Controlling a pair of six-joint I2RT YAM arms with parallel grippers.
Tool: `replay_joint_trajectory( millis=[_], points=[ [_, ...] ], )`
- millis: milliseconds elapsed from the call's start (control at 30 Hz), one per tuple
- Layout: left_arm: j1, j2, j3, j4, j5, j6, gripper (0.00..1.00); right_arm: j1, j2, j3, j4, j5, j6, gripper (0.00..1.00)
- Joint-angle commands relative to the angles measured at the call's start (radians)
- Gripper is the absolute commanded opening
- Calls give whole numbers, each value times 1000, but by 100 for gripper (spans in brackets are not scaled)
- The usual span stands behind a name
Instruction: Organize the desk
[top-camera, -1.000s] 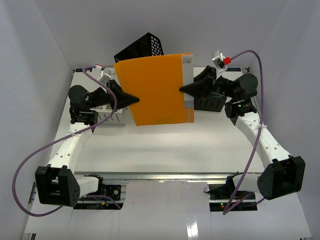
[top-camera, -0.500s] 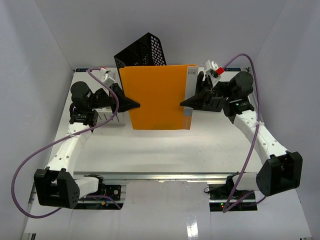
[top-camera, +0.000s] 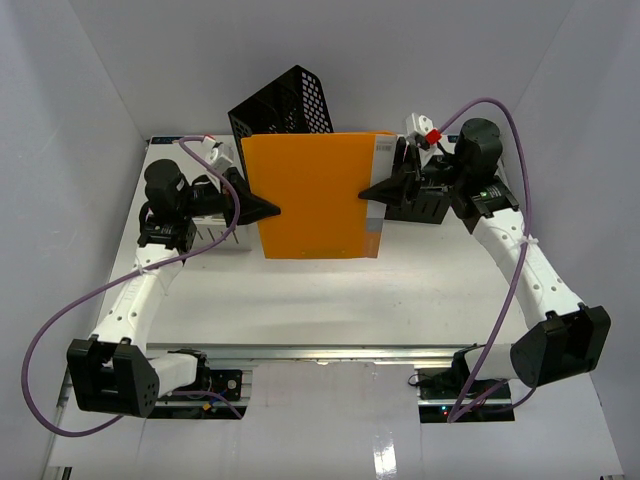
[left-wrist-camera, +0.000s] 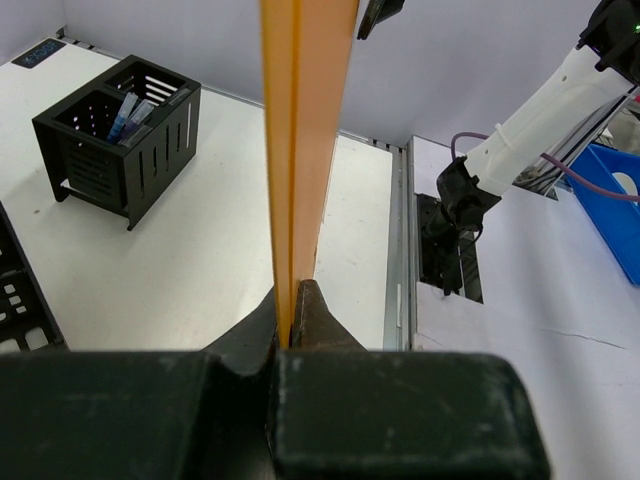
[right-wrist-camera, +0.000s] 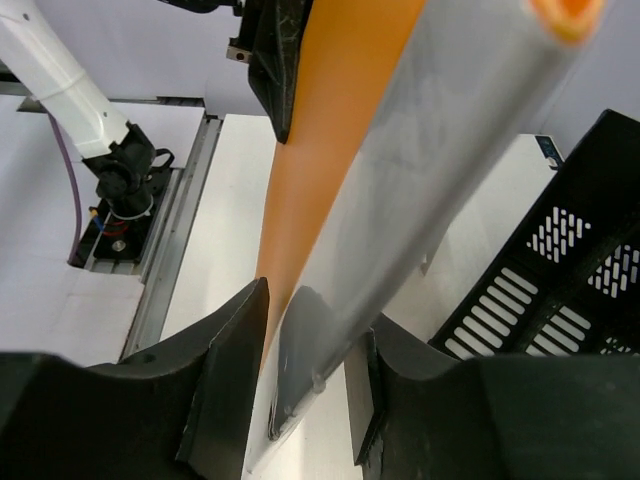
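The large flat white desk (top-camera: 330, 300), with its silvery metal rail (top-camera: 330, 351) along the front edge, lies spread beneath both pincers. They hang over its far half, pointing at each other, the left pincer (top-camera: 275, 208) toward the far left corner and the right pincer (top-camera: 364, 193) toward the far right one. Between them they carry a thin orange plastic folder (top-camera: 310, 195), its broad face turned toward the overhead camera, one pincer on each side edge. From above you get the whole sheet and the pale grey strip down its right edge, but not how the jaws stand; the wrist cameras settle that. The left wrist view has the folder (left-wrist-camera: 300, 150) edge-on as two orange leaves, and the left pincer (left-wrist-camera: 296, 300) is closed tight on them, a jaw against each face. The right wrist view shows the right pincer (right-wrist-camera: 305, 340) partly open around the grey-strip side of the folder (right-wrist-camera: 340, 130), the jaws parted wider than its thickness. Behind the folder, at the far edge, a black perforated plastic basket (top-camera: 290, 100) sits askew. A black slotted organiser box (left-wrist-camera: 120, 135) with bluish pens in it stands toward the far right corner, plain in the left wrist view but mostly hidden behind the right pincer from above.
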Motion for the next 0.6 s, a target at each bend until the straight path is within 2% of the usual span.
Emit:
replay_joint_trajectory(
  millis=[0,300,467,567],
  points=[
    [-8,-16,55,-47,-44,63,0,0,22,79,-158,40,-118,39],
    [-22,-17,70,-123,-81,130,0,0,73,170,-358,71,-225,33],
    [-27,-15,70,-136,-89,142,0,3,91,185,-399,72,-242,27],
    [-28,-17,70,-140,-91,145,0,8,97,188,-410,71,-250,19]
  ],
)
